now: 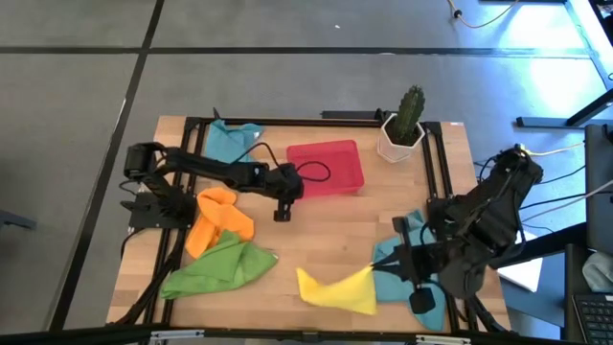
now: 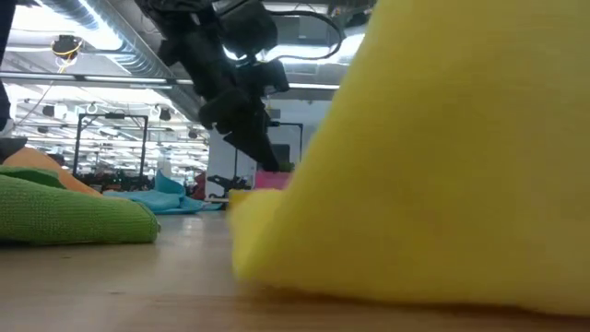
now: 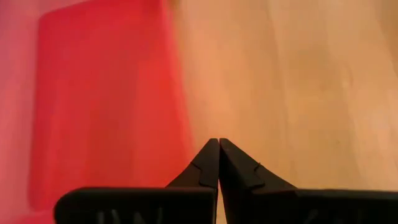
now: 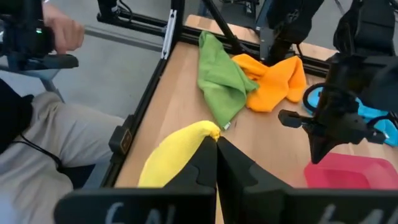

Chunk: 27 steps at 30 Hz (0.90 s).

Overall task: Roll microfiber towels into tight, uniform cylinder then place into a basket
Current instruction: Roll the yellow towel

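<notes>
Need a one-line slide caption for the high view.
Both grippers shut: left gripper beside empty red plastic basket, right gripper pinching crumpled yellow microfiber towel.

Grey floor (image 1: 287,29) crossed by dark seams around a wooden bench (image 1: 326,240); ceiling ducts (image 2: 101,46) and strip lights overhead.

- We see the red basket (image 1: 328,165) lying flat and empty at the bench's far middle.
- Our yellow towel (image 1: 337,288) hangs from the right gripper near the near edge, the green towel (image 1: 222,267) and orange towel (image 1: 220,220) bunched at left.
- Teal towels lie far left (image 1: 232,141) and near right (image 1: 395,271).
</notes>
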Available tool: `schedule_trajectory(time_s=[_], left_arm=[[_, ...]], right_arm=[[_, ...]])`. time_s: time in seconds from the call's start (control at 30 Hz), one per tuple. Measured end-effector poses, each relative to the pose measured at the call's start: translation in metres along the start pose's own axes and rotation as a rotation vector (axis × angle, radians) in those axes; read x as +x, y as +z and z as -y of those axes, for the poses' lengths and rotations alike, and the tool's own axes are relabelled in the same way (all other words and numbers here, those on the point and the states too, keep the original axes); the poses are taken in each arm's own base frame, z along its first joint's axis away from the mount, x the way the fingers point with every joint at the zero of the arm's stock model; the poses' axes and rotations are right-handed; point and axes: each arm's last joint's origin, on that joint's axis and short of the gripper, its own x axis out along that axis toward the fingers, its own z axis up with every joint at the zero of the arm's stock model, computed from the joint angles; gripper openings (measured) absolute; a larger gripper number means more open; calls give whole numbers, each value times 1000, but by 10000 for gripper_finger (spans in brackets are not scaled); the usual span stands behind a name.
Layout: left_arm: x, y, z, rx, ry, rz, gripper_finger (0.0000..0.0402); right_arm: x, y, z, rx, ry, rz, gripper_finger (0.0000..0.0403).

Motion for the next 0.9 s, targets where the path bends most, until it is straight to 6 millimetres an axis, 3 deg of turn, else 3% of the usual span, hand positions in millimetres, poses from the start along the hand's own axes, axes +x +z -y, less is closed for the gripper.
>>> schedule_trajectory(time_s=[0.13, 0.27, 0.5, 0.7, 0.8, 0.9], left_arm=[[8, 0, 8, 53, 29, -3, 0], [19, -3, 0, 46, 165, -34, 0], [35, -13, -34, -37, 354, -70, 0], [37, -20, -66, -118, 445, -56, 0], [31, -18, -73, -135, 357, -13, 0], [14, -4, -67, -116, 84, 143, 0]], right_arm=[[8, -2, -4, -18, -7, -18, 0], [11, -2, -5, -32, -12, -24, 0], [11, -2, -4, -60, -24, -22, 0], [12, -2, -4, -73, -27, -23, 0], [12, -2, -3, -79, -34, -28, 0], [12, -3, -2, -83, -40, -36, 0]])
